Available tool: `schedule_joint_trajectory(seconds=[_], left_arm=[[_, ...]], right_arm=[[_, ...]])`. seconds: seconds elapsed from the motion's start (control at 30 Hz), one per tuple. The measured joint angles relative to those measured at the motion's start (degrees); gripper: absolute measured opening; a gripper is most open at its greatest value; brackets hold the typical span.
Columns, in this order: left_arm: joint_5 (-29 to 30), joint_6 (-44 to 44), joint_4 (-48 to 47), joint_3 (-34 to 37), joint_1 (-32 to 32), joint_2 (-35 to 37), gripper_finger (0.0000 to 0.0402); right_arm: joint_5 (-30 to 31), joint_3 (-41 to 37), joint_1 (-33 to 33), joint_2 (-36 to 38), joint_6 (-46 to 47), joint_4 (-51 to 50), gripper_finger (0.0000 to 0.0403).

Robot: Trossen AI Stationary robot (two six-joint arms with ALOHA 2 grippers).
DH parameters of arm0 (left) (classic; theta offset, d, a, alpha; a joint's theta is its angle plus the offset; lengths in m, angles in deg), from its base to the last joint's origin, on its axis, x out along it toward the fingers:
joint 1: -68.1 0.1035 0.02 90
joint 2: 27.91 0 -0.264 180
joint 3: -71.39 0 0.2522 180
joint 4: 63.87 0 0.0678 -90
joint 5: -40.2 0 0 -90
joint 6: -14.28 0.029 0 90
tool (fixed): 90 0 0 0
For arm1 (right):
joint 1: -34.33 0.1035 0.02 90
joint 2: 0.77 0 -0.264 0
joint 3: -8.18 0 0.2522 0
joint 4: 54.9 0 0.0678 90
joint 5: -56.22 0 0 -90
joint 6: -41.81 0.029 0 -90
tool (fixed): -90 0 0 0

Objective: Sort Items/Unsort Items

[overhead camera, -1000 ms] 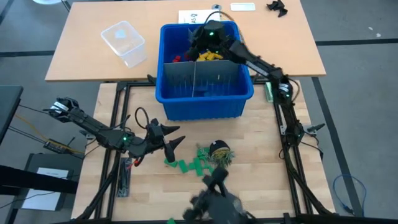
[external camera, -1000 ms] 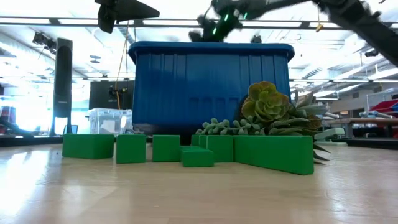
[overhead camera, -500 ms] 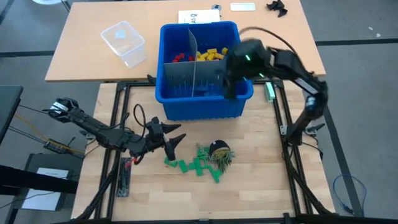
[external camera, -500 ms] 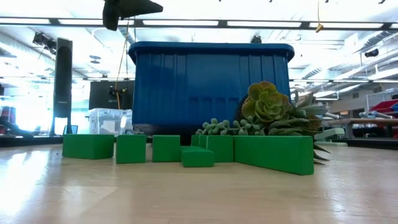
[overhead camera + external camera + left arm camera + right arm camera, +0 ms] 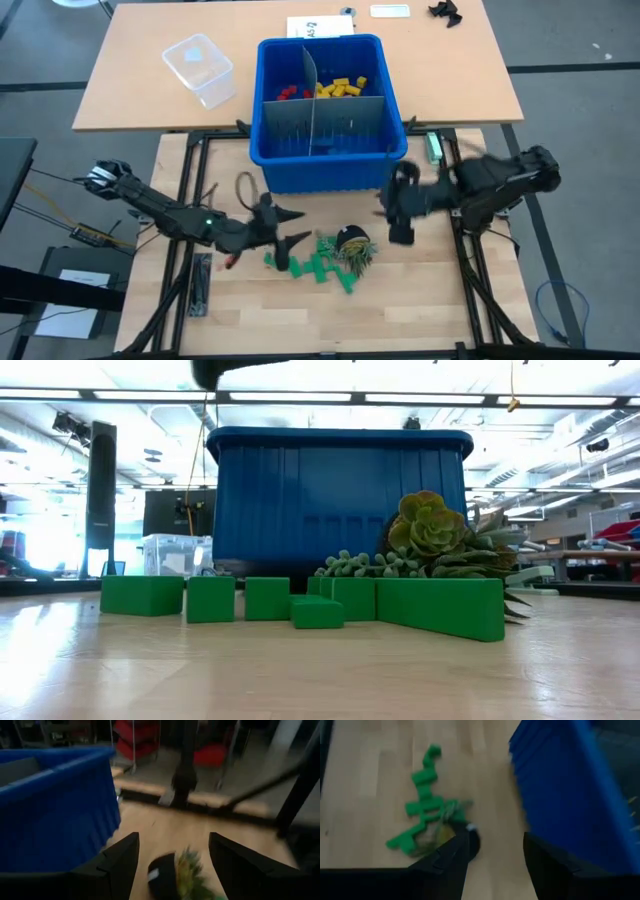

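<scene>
Nearest you, in the high view, a row of green blocks (image 5: 308, 267) lies on the light wooden table (image 5: 420, 300), touching one another in a ragged line. A small potted succulent (image 5: 352, 246) lies just at their 2 o'clock end; in the low view its rosette (image 5: 430, 525) rises behind the green row (image 5: 290, 600).

Your left gripper (image 5: 288, 232) hangs just at 11 o'clock of the green blocks, its fingers spread wide with nothing between them. From its wrist you see both fingers (image 5: 120, 862) apart, with the plant (image 5: 177, 875) ahead and the bin wall (image 5: 55, 815) to one side.

Your right gripper (image 5: 398, 212) hovers at 2 o'clock of the plant, just in front of the blue bin (image 5: 330, 165). Its fingers (image 5: 447, 862) stand apart and hold nothing; the green blocks (image 5: 420, 812) show beyond them.

Farther off, inside the bin, grey slotted dividers (image 5: 320, 120) split the space. Red blocks (image 5: 290, 93) sit in the far compartment at 11 o'clock, yellow blocks (image 5: 340, 87) in the one at 1 o'clock.

Beyond the bin at 10 o'clock, a clear plastic tub (image 5: 200, 68) stands on the far table, well apart.
</scene>
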Motion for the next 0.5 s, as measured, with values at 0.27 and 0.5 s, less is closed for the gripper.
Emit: schedule_joint_trajectory(seconds=[0.27, 0.5], left_arm=[[-0.1, 1.25, -18.27, -12.99, 3.46, -13.24, 0.0248], [-13.67, -2.44, -19.94, -13.14, 10.29, -19.51, 0.0248]], right_arm=[[0.74, -25.2, 5.61, 2.58, 9.62, 9.51, 0.0231], [-1.4, -40.74, 1.21, 2.6, 4.4, 31.9, 0.0271]])
